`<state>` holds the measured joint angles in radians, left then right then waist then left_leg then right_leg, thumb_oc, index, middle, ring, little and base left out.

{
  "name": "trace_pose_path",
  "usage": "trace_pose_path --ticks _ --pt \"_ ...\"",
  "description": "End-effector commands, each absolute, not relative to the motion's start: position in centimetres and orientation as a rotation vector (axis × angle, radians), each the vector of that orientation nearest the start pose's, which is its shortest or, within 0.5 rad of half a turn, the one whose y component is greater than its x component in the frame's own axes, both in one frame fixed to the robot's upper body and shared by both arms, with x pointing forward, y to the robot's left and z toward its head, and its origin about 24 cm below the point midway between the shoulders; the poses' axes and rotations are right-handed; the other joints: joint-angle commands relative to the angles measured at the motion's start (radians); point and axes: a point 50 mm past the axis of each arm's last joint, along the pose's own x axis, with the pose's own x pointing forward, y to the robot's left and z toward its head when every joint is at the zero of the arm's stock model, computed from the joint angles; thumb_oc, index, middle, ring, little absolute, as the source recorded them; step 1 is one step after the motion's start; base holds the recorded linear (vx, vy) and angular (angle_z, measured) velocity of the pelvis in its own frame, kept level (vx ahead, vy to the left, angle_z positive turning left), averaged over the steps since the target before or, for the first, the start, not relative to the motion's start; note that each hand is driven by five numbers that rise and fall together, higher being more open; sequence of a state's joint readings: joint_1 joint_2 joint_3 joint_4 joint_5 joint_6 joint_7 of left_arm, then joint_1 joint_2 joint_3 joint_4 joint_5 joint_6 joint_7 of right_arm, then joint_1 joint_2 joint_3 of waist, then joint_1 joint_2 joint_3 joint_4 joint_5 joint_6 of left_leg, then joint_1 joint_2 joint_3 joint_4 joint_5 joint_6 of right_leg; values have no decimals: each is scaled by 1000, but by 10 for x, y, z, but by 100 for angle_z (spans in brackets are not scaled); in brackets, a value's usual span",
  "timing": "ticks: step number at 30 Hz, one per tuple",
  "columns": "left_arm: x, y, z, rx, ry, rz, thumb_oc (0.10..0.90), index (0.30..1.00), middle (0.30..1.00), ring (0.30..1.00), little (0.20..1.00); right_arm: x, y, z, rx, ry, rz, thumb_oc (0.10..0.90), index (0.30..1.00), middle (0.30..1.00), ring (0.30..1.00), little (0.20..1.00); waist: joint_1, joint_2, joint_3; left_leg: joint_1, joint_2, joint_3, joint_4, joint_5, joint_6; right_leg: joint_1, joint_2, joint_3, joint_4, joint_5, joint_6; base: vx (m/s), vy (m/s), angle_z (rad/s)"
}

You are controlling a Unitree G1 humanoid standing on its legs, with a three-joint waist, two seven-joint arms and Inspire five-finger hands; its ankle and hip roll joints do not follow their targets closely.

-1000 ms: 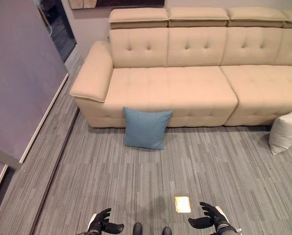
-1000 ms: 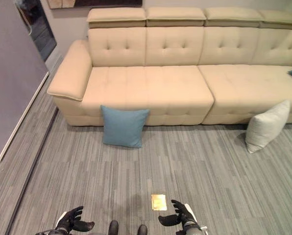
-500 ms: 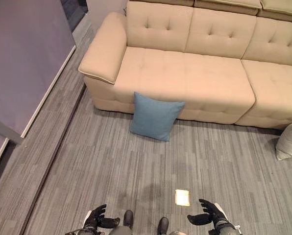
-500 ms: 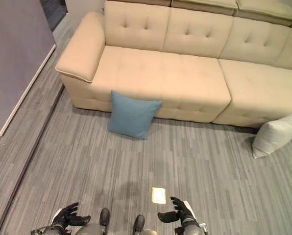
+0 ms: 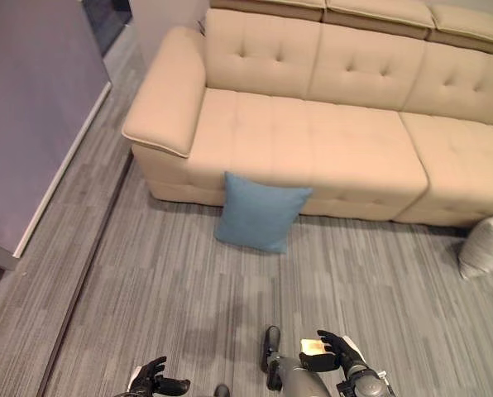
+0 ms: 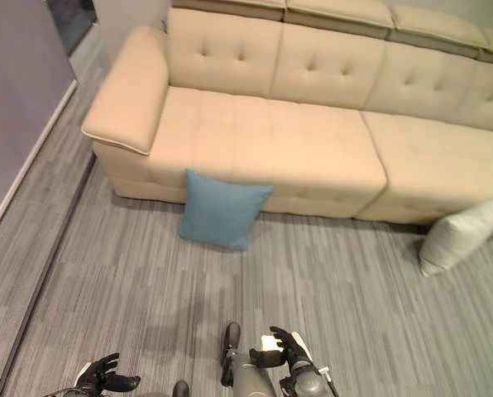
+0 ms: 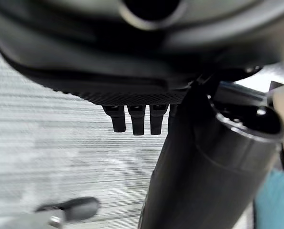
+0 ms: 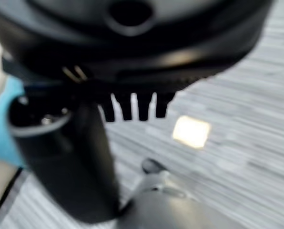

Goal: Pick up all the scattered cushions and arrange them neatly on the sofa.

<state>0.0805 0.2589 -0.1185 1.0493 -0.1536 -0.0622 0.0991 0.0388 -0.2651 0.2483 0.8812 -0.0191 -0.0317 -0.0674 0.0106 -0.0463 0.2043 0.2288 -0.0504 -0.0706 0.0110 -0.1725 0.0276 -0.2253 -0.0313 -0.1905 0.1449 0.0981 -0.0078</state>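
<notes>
Well ahead of both relaxed, empty hands (image 5: 336,354), blue cushion (image 5: 259,211) leaning against sofa (image 5: 313,141)

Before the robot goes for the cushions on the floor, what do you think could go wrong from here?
The blue cushion leans against the sofa front, so a one-sided push might tip it flat instead of lifting it. The pale cushion sits far to the right and may be overlooked. The left robot hand and right robot hand are open and low, well short of either cushion.
</notes>
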Motion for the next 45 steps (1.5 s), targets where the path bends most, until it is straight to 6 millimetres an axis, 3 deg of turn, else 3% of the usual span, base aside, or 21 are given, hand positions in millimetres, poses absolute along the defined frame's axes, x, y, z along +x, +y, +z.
trace_pose_path --ticks 1,2,3,4,5,6,7,9,11,14,15,18,20,21,23,25,29,35,45 --pt "120 245 -139 243 949 191 800 900 900 900 900 165 -237 -116 -451 803 9 800 900 900 900 900 12 -21 -8 -144 43 -37 254 135 -78 150 6 -8 -105 -80 77 167 -165 39" --pt "127 246 -135 250 923 182 800 900 900 900 900 167 -239 -115 -447 793 -4 800 900 900 900 900 18 -35 9 -217 51 -21 371 177 -89 171 1 -5 -113 -85 62 55 -92 19" --pt "128 246 -135 251 923 182 800 900 900 900 900 167 -239 -115 -446 792 -4 800 900 900 900 900 17 -33 8 -225 53 -23 384 171 -89 169 3 -7 -113 -85 61 69 -151 19" --pt "137 247 -131 255 894 176 800 900 900 900 900 169 -240 -113 -436 788 -21 800 900 900 900 900 28 -55 32 -302 68 11 511 186 -79 199 4 -2 -120 -104 36 51 -100 15" --pt "137 247 -131 255 894 176 800 900 900 900 900 169 -240 -113 -435 788 -21 800 900 900 900 900 29 -53 31 -307 70 11 518 182 -79 197 6 -2 -119 -104 35 164 -144 3" --pt "144 246 -128 253 870 174 800 900 900 900 900 167 -242 -115 -435 803 -32 800 900 900 900 900 41 -70 43 -383 63 31 520 145 -57 227 -2 0 -131 -123 32 257 -13 -4" --pt "145 245 -127 258 868 161 800 900 900 900 900 168 -244 -115 -437 804 -35 800 900 900 900 900 49 -75 40 -403 54 38 418 97 -47 249 -4 3 -142 -133 44 262 -14 -3" --pt "145 245 -127 266 869 157 800 900 900 900 900 167 -244 -115 -439 807 -33 800 900 900 900 900 51 -78 39 -415 46 43 349 88 -47 261 -7 5 -149 -142 52 233 83 -13" --pt "142 247 -127 254 861 168 800 900 900 900 900 167 -240 -117 -437 813 -25 800 900 900 900 900 86 -57 28 -458 18 -8 144 192 -67 325 23 49 -149 -182 61 448 318 -16" --pt "133 251 -130 255 899 182 800 900 900 900 900 163 -234 -121 -442 826 3 800 900 900 900 900 86 -58 4 -402 11 -9 121 174 -44 313 -3 46 -72 -192 85 275 312 -93" --pt "127 259 -131 277 927 196 800 900 900 900 900 172 -225 -118 -440 799 28 800 900 900 900 900 77 -47 11 -327 10 18 115 135 -5 229 -66 31 160 -107 146 246 361 -126" --pt "125 263 -131 292 938 199 800 900 900 900 900 176 -223 -116 -441 788 32 800 900 900 900 900 70 -35 16 -283 18 27 103 113 8 175 -76 17 237 -99 150 166 185 -57" --pt "121 264 -133 301 955 198 800 900 900 900 900 182 -224 -113 -462 769 40 800 900 900 900 900 62 -28 21 -238 15 37 94 85 20 122 -92 -46 179 -94 138 251 83 6" --pt "119 262 -134 300 963 192 800 900 900 900 900 187 -225 -110 -471 752 42 800 900 900 900 900 61 -26 26 -204 15 49 84 64 18 107 -105 -112 90 -87 134 189 9 -14" --pt "118 263 -135 309 973 190 800 900 900 900 900 191 -227 -107 -488 742 44 800 900 900 900 900 54 -27 27 -179 12 57 80 47 16 84 -108 -143 18 -66 139 216 -30 -27" --pt "118 263 -136 311 975 186 800 900 900 900 900 189 -228 -108 -487 746 43 800 900 900 900 900 51 -30 23 -169 10 53 83 36 10 104 -99 -141 -29 -66 144 144 -43 -19" --pt "117 255 -138 295 977 166 800 900 900 900 900 185 -233 -109 -490 758 22 800 900 900 900 900 53 -37 -2 -156 12 56 102 28 -8 162 -68 -119 -85 -72 117 160 -90 -6" --pt "118 240 -142 286 978 110 800 900 900 900 900 179 -243 -109 -485 768 -15 800 900 900 900 900 36 -20 -38 -122 46 55 79 39 -43 255 -21 -110 -195 -82 97 67 -87 13" --pt "118 233 -144 277 987 92 800 900 900 900 900 175 -241 -113 -492 788 -4 800 900 900 900 900 36 -8 -41 -100 35 62 34 34 -33 276 -19 -78 -230 -59 107 -37 23 -6"
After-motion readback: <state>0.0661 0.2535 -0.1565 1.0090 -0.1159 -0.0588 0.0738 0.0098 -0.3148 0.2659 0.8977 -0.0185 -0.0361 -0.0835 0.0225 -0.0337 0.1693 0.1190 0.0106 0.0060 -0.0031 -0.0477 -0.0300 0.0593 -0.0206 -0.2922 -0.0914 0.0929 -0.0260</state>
